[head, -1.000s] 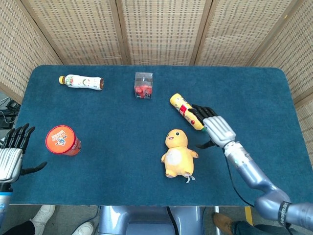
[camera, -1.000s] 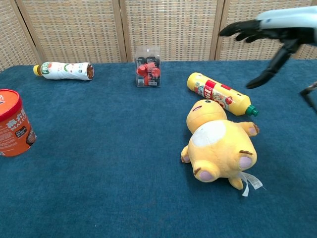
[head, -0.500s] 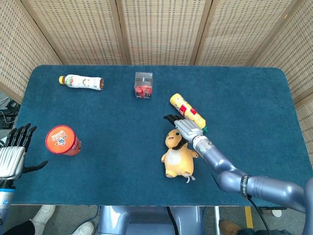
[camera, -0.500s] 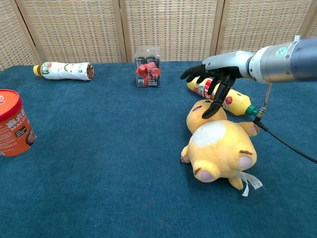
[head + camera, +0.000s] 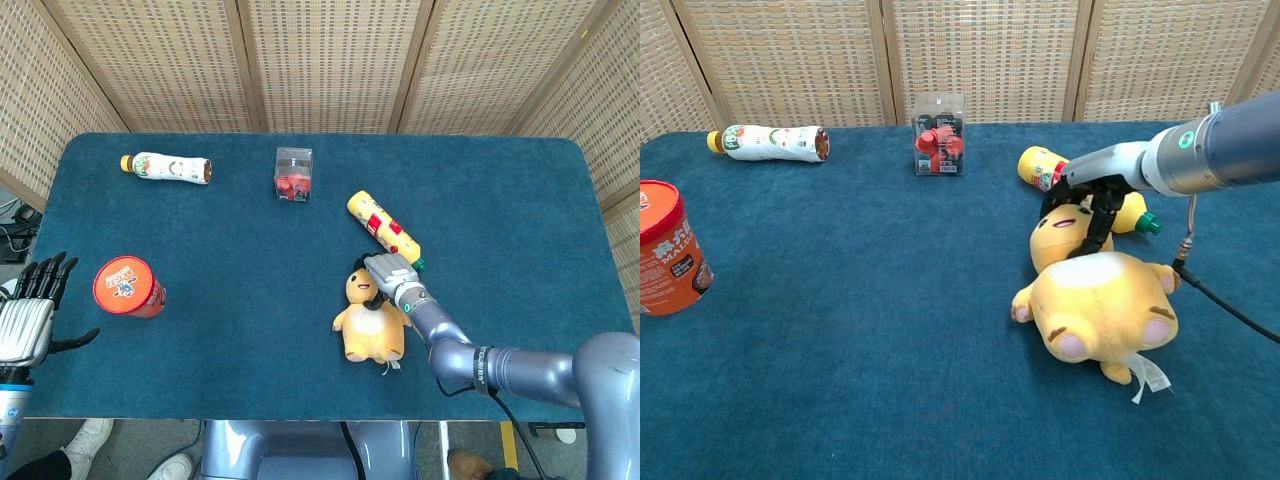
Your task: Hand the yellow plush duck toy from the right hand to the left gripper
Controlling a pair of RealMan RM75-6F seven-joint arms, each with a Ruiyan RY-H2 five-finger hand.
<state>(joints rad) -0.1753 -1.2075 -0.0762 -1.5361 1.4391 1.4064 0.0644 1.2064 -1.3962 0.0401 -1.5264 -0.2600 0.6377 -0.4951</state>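
Observation:
The yellow plush duck (image 5: pixel 370 325) lies on its back on the blue table, a little right of the middle, its white belly (image 5: pixel 1095 275) turned up. My right hand (image 5: pixel 392 270) rests on top of the duck's head, its dark fingers (image 5: pixel 1082 200) curled around the head and neck, gripping it. The duck (image 5: pixel 1100 310) still rests on the cloth. My left hand (image 5: pixel 30 310) hovers at the table's left edge, far from the toy, with fingers spread and nothing in it. The chest view does not show it.
A yellow bottle (image 5: pixel 380 222) lies just behind the right hand. At the back stand a clear box of red items (image 5: pixel 293 174) and a lying white bottle (image 5: pixel 167 167). A red can (image 5: pixel 127 286) stands upright near the left hand.
My right hand swept left from beside the yellow bottle, came down on the duck's head and curled its fingers around it. The duck shifted and turned slightly. The left hand barely moved.

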